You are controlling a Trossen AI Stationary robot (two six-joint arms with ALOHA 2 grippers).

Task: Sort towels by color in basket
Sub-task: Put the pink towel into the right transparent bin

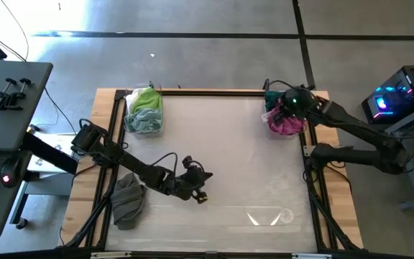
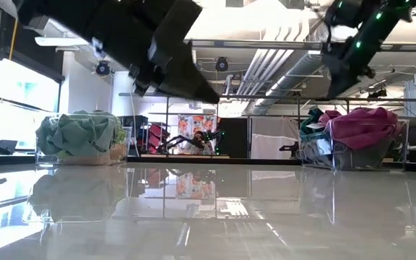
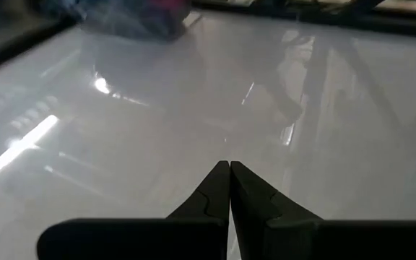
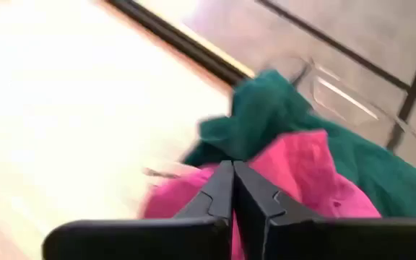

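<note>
Two clear baskets stand at the table's far edge. The left basket point(image 1: 144, 111) point(image 2: 81, 137) holds lime green and mint towels. The right basket point(image 1: 284, 119) point(image 2: 360, 137) holds a magenta towel point(image 4: 302, 180) and a dark green towel point(image 4: 266, 115). A grey towel point(image 1: 128, 198) lies crumpled on the table near its left edge. My left gripper point(image 1: 201, 188) point(image 3: 230, 165) is shut with nothing in it, over the bare table right of the grey towel. My right gripper point(image 1: 282, 108) point(image 4: 231, 165) is shut and holds nothing, above the right basket's towels.
Black frame rails point(image 1: 113, 137) run along the table's left, right and far edges. A grey side table point(image 1: 9, 93) with clamps stands off the left edge, and a lit computer case point(image 1: 401, 97) off the right. The glossy tabletop point(image 1: 236, 151) between the baskets is bare.
</note>
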